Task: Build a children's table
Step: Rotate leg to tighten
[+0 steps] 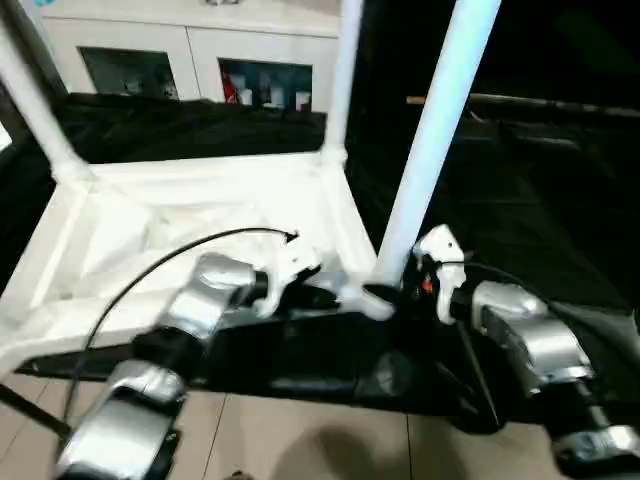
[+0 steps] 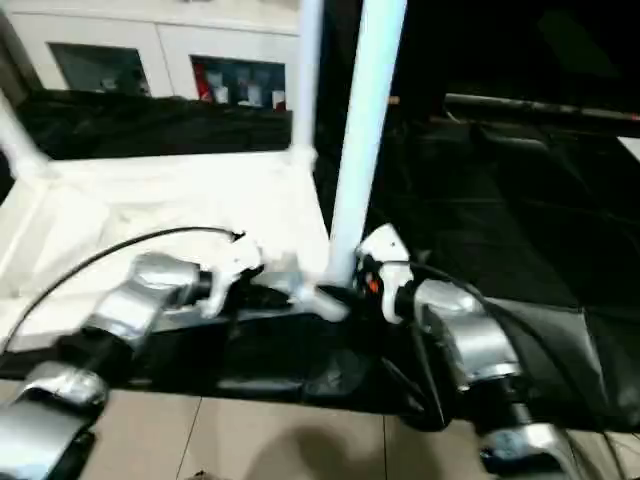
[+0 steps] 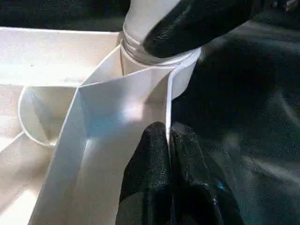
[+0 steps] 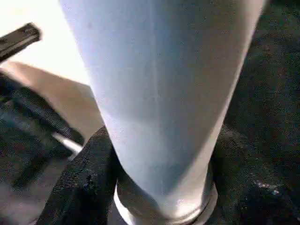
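The white table top [image 1: 200, 230] lies upside down on black cloth, ribbed underside up. Two white legs stand in its far corners, at the left [image 1: 30, 100] and at the right [image 1: 345, 70]. A third leg [image 1: 430, 130] rises from the near right corner socket [image 3: 154, 61]. My right gripper [image 1: 395, 290] is shut on the base of this leg, and the right wrist view has black fingers [image 4: 89, 183] on both sides of it. Just to the left, my left gripper [image 3: 168, 133] is shut on the top's thin rim wall [image 3: 167, 103] beside that socket.
A white cabinet [image 1: 200, 50] with glass doors stands behind the work. Black cloth [image 1: 520, 180] covers the surface and stretches off to the right. Tiled floor [image 1: 300, 440] lies in front. A black cable [image 1: 150, 270] arcs over my left forearm.
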### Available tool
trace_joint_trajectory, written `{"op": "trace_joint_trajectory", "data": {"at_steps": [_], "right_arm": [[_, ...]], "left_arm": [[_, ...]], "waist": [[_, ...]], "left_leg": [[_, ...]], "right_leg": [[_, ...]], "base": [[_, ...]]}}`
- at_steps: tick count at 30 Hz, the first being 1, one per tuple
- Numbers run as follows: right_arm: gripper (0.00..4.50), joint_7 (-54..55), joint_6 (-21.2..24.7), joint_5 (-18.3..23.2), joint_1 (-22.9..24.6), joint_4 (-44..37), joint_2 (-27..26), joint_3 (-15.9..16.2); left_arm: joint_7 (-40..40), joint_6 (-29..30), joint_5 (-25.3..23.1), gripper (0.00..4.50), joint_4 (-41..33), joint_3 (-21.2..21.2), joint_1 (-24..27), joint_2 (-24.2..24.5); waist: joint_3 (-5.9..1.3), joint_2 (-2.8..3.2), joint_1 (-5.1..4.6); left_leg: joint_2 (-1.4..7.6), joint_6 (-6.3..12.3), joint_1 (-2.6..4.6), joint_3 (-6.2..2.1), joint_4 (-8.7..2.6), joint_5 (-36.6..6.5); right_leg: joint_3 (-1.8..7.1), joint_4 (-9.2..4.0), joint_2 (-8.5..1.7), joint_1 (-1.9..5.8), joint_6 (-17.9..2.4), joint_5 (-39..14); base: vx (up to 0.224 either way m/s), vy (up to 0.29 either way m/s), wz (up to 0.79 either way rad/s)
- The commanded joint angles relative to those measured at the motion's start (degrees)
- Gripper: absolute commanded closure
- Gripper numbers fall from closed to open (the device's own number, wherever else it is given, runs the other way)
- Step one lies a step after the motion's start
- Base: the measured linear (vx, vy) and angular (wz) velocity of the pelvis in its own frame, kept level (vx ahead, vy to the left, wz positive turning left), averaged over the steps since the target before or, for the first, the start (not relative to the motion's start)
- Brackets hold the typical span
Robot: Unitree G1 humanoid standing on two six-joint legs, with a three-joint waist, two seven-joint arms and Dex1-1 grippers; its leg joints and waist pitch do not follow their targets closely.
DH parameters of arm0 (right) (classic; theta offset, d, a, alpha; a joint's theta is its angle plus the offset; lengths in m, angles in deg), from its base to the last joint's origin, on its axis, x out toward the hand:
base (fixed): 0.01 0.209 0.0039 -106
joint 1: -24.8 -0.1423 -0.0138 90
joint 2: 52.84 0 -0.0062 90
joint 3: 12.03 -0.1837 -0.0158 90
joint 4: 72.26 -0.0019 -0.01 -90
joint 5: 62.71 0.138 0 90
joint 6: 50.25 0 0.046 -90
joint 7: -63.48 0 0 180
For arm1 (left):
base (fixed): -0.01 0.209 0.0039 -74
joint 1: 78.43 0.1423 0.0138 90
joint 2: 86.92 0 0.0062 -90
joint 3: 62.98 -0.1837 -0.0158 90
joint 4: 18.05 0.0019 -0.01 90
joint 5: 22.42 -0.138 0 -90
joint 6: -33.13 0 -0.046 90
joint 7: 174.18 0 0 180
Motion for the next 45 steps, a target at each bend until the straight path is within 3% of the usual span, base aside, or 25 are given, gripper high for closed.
{"op": "trace_joint_trajectory", "data": {"at_steps": [1,4,5,6,10,16,19,25,29,34,36,37,40,45], "right_arm": [[2.05,5.2,1.8,-1.9,1.1,3.3,-2.1,0.4],[2.05,12.4,1.9,-2.3,0.0,4.7,-5.7,-1.3],[2.05,16.2,1.5,-3.0,-0.7,5.7,-7.4,-1.9],[2.05,16.2,1.5,-3.0,-0.7,5.7,-7.4,-1.9],[2.05,23.2,-1.1,-4.7,-2.4,7.6,-11.4,-2.2],[1.72,16.4,-4.0,-3.3,-2.1,5.2,-10.8,-1.3],[1.41,10.5,-2.8,-1.9,-1.7,3.0,-8.4,-0.4],[1.41,-7.1,-0.5,1.1,0.5,-3.0,1.8,1.9],[1.41,-12.4,0.3,2.2,1.1,-3.9,4.6,1.6],[1.41,-14.1,0.6,2.6,1.3,-4.5,5.5,2.2],[1.41,-15.2,0.4,2.6,1.4,-4.5,5.7,2.9],[1.67,-15.9,0.3,2.6,1.5,-4.4,5.8,3.1],[1.78,-17.1,0.2,2.6,1.7,-4.4,5.7,3.1],[2.13,-17.8,-0.1,3.2,1.8,-4.4,5.5,3.2]], "left_arm": [[-7.3,-0.5,1.3,4.5,2.8,3.0,-1.0,-2.8],[-14.7,-0.2,0.6,4.5,6.2,3.7,-3.4,-5.7],[-18.4,-0.5,0.1,4.5,8.1,3.8,-4.8,-7.1],[-18.4,-0.5,0.1,4.5,8.1,3.8,-4.8,-7.1],[-23.2,-1.8,-0.5,4.5,11.9,4.1,-7.3,-9.9],[-17.9,-2.6,0.2,4.5,12.0,3.9,-6.9,-8.8],[-14.6,-3.5,0.6,4.5,11.4,3.7,-6.3,-7.5],[-0.5,-5.2,3.5,4.5,6.6,3.4,-2.6,-2.8],[7.9,-5.1,6.1,4.5,1.7,2.9,0.3,-0.2],[11.2,-4.1,7.3,4.5,-1.0,2.8,2.0,1.0],[12.0,-3.5,7.8,4.5,-2.5,3.1,2.9,1.5],[12.4,-2.9,8.0,4.5,-3.3,3.4,3.3,1.7],[12.8,-2.3,7.9,4.5,-4.7,3.6,4.0,2.2],[13.3,-1.6,8.1,4.5,-5.5,3.8,4.3,2.6]], "waist": [[-2.79,-1.0,-0.34],[-2.9,-1.07,-0.56],[-2.84,-0.65,-0.63],[-2.83,-0.74,-0.73],[-3.02,-0.67,-1.02],[-2.95,-0.86,-1.01],[-2.96,-0.96,-1.13],[-2.87,-1.25,-1.01],[-2.94,-1.26,-1.15],[-3.05,-0.94,-0.68],[-3.03,-1.0,-0.6],[-2.99,-1.07,-0.56],[-3.09,-1.07,-0.4],[-3.4,-0.94,-0.28]], "left_leg": [[2.69,1.15,1.01,-1.38,-4.18,-13.9],[2.65,0.56,1.13,-1.58,-4.28,-14.9],[2.7,0.3,1.34,-1.45,-4.32,-14.9],[2.68,0.03,1.39,-1.51,-4.36,-15.4],[2.43,0.24,1.03,-1.65,-4.4,-14.5],[2.56,2.41,0.87,-1.62,-4.38,-14.0],[2.56,3.21,0.58,-1.66,-4.32,-13.5],[2.7,4.69,0.5,-1.59,-4.1,-12.3],[2.84,5.1,0.36,-1.6,-4.12,-11.3],[3.05,4.95,0.9,-1.27,-3.96,-10.3],[3.07,4.97,0.75,-1.31,-4.01,-10.2],[3.01,4.89,0.68,-1.28,-4.0,-10.2],[3.02,4.74,0.7,-1.23,-3.94,-9.8],[3.12,5.25,0.63,-1.24,-3.67,-7.2]], "right_leg": [[2.19,-5.15,-3.41,1.55,-11.0,-16.2],[2.14,-5.42,-3.51,1.68,-10.2,-18.3],[2.25,-5.46,-3.29,1.27,-10.3,-17.4],[2.25,-5.47,-3.27,1.24,-10.4,-17.5],[2.13,-5.33,-3.34,1.71,-10.1,-15.3],[2.07,-5.33,-3.42,1.98,-10.8,-13.8],[2.08,-5.18,-3.4,2.26,-10.8,-13.0],[2.08,-5.12,-3.54,2.47,-12.0,-12.5],[1.97,-4.75,-3.54,2.4,-13.3,-11.5],[2.11,-4.38,-3.42,1.93,-14.9,-8.4],[2.07,-4.28,-3.45,2.06,-15.1,-8.0],[2.07,-4.3,-3.48,2.1,-14.9,-8.2],[2.09,-4.18,-3.47,2.09,-14.9,-7.8],[2.02,-3.44,-3.31,2.14,-16.0,-1.9]], "base": [[0.0,0.0,0.0],[0.0,0.0,0.0],[0.0,0.0,0.0],[0.0,0.0,0.0],[0.0,0.0,0.0],[0.0,0.0,0.0],[0.0,0.0,0.0],[0.0,0.0,0.0],[0.0,0.0,0.0],[0.0,0.0,0.0],[0.0,0.0,0.0],[0.0,0.0,0.0],[0.0,0.0,0.0],[0.0,0.0,0.0]]}}
